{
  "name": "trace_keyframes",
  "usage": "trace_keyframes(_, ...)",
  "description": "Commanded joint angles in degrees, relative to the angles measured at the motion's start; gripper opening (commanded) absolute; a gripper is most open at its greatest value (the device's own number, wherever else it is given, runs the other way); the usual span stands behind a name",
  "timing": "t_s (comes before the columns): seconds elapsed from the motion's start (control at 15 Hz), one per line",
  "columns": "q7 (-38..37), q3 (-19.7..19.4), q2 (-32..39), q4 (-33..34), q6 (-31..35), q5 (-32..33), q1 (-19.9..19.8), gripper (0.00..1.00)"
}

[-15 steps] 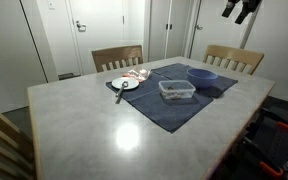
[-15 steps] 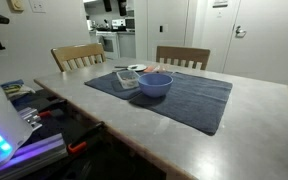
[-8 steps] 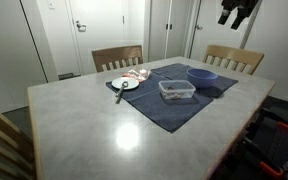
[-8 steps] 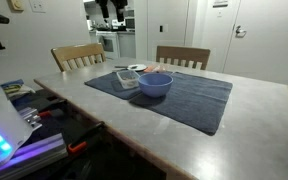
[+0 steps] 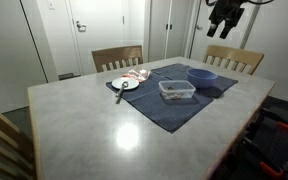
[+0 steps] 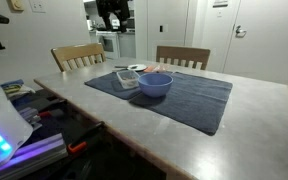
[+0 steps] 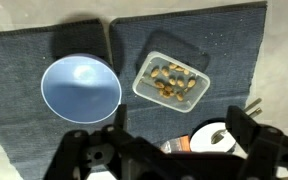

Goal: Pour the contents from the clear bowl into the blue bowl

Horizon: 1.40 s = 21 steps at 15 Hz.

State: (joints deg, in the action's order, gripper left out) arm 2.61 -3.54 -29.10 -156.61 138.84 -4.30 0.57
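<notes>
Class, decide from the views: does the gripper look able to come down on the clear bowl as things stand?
Probably yes. The gripper hangs open high above the table, and the clear bowl lies uncovered, apart from the blue bowl, with nothing over it.

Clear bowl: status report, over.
Gripper open, empty, high above the table. Small clear rectangular plastic bowl untouched on the dark blue cloth, brown pieces inside. Round blue bowl beside it, empty. Nothing between them.
</notes>
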Motion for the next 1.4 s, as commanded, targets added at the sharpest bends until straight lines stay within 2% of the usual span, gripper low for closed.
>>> trace_keyframes(0.0,0.0,1.46,6.82,2.5,3.8,1.91,-0.4,1.0)
trace_keyframes(0.4,-3.11,3.51,15.22,6.67,8.16,1.35,0.55,1.0)
trace_keyframes(1.0,-12.71,5.95,27.43,16.64,6.9,1.11,1.27,1.0)
trace_keyframes(1.33,-13.8,6.92,33.73,21.54,7.31,0.4,2.61,1.0)
